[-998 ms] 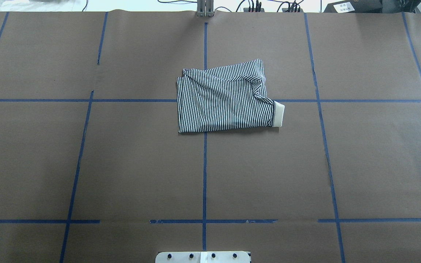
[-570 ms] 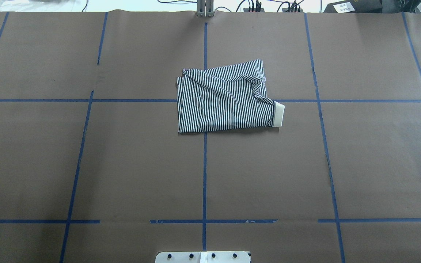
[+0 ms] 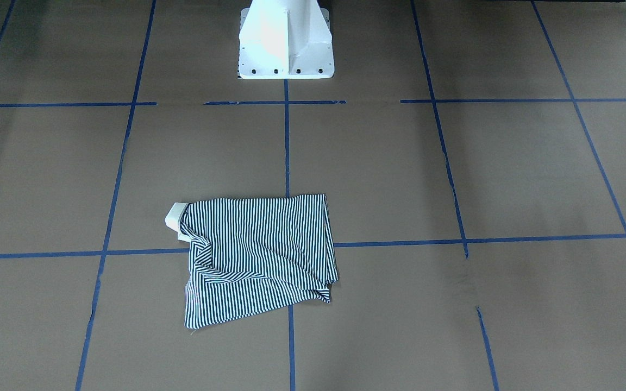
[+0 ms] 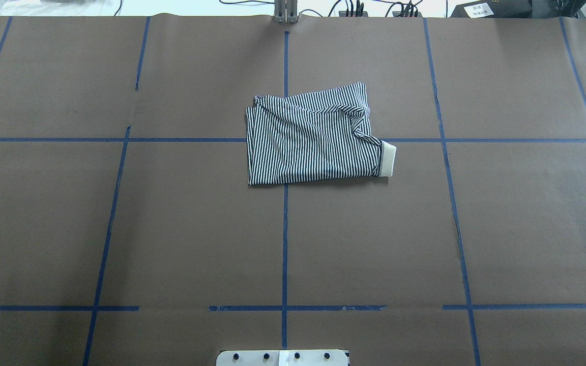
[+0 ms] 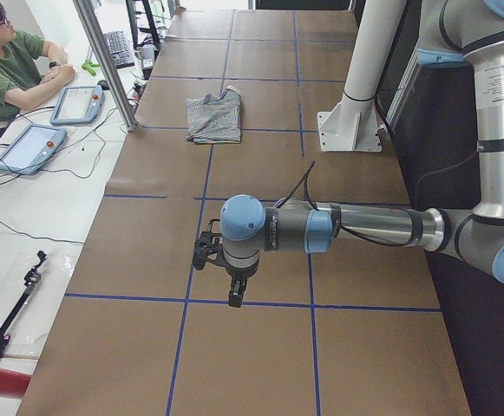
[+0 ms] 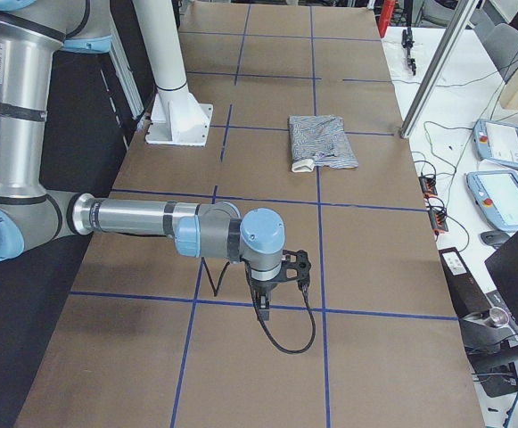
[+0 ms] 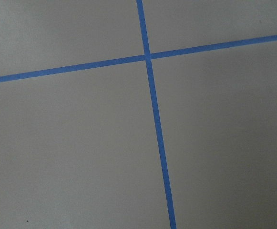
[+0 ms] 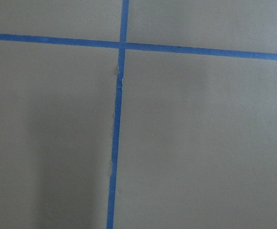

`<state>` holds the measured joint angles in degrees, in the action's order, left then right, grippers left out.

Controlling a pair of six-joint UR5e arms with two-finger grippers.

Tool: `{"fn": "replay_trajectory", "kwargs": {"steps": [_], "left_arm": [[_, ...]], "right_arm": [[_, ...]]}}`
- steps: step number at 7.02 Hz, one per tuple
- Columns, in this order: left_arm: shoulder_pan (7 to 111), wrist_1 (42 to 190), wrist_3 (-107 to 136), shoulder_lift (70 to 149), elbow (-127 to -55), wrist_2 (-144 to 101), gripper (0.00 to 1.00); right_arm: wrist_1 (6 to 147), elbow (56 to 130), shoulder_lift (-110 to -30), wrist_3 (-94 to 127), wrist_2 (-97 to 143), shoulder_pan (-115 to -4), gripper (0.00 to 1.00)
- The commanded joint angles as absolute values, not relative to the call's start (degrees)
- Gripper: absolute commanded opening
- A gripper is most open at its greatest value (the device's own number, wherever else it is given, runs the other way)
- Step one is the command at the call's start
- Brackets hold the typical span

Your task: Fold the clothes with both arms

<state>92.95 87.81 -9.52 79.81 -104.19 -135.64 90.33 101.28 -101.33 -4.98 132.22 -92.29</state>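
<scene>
Striped navy-and-white polo shirt point(image 4: 313, 142) lies as a compact rectangle on the far half of the table, across the centre tape line point(image 4: 285, 244). Folding looks essentially done; at most a tidy-up is left. Far edge rumpled, diagonal creases run toward one corner, and a cream band point(image 4: 388, 158) pokes out on the robot's right. Well apart from it, left gripper point(image 5: 232, 299) and right gripper point(image 6: 260, 310) hang over bare brown paper point(image 4: 171, 229); whether the jaws are wide or narrow, cannot tell.

A brown paper-covered bench point(image 4: 181, 229) carries a grid of blue tape lines point(image 4: 285, 244); beside it, a person in a green shirt point(image 5: 9, 69) sits near two blue-rimmed control tablets point(image 5: 30, 147)
</scene>
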Motion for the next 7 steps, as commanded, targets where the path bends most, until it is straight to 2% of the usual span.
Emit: {"fn": "replay_trajectory", "kwargs": {"steps": [1,7], "left_arm": [[92.9,88.3,-9.8,80.1,-102.3,-135.4,1.0],[92.9,88.3,-9.8,80.0,-102.2,-135.4,1.0]], "right_arm": [[90.1,100.9,-101.5,-5.0,132.2,-92.3,1.0],[89.7,100.2,-102.8,-5.8,132.2,-92.3,1.0]]}}
